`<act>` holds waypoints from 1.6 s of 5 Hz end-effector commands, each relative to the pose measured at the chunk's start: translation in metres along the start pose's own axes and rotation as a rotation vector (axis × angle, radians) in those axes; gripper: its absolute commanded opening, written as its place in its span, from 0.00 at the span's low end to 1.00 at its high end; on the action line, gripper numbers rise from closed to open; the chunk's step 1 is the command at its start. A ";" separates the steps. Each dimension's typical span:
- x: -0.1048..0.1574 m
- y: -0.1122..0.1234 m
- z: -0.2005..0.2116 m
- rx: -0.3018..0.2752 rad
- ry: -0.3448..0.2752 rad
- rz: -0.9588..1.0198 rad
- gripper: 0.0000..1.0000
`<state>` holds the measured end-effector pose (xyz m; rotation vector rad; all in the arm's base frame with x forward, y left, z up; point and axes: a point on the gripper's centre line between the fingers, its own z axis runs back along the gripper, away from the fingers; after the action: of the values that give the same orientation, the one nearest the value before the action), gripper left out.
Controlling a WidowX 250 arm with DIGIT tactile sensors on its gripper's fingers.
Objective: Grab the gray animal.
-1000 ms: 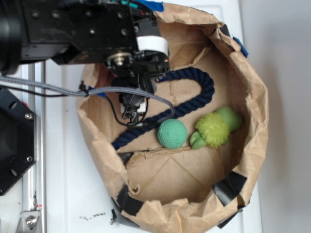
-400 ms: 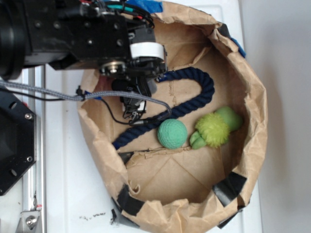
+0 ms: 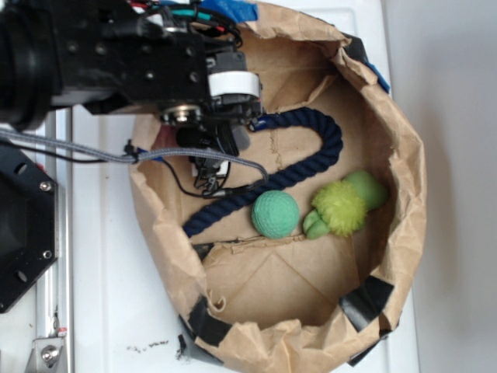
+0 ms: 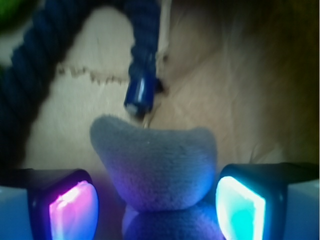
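Close-up from the wrist camera: the gray animal (image 4: 155,172), a soft fuzzy plush, sits directly between the gripper (image 4: 156,205) fingers. Its long axis runs away from the camera, with a wide two-cornered end, like ears or limbs, pointing toward the navy rope (image 4: 142,55) just beyond it. The narrower part of the toy lies nearest the camera, low in the frame. The fingers stand spread apart, a glowing pink pad (image 4: 72,207) on one side and a cyan pad (image 4: 240,207) on the other, each with a slim gap to the plush, so nothing is gripped. Seen from overhead, the arm reaches into the left side of a brown paper bag (image 3: 404,163), hiding the toy. A green ball (image 3: 275,214) and a lime fuzzy toy (image 3: 342,206) lie further right.
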<state>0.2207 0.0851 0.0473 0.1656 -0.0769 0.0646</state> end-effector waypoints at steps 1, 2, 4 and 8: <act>0.010 -0.002 0.008 0.035 -0.043 0.002 1.00; 0.010 -0.002 0.008 0.035 -0.043 0.002 1.00; 0.010 -0.002 0.008 0.035 -0.043 0.002 1.00; 0.011 0.006 -0.035 0.069 0.047 0.040 0.00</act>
<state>0.2320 0.0969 0.0186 0.2274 -0.0129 0.0961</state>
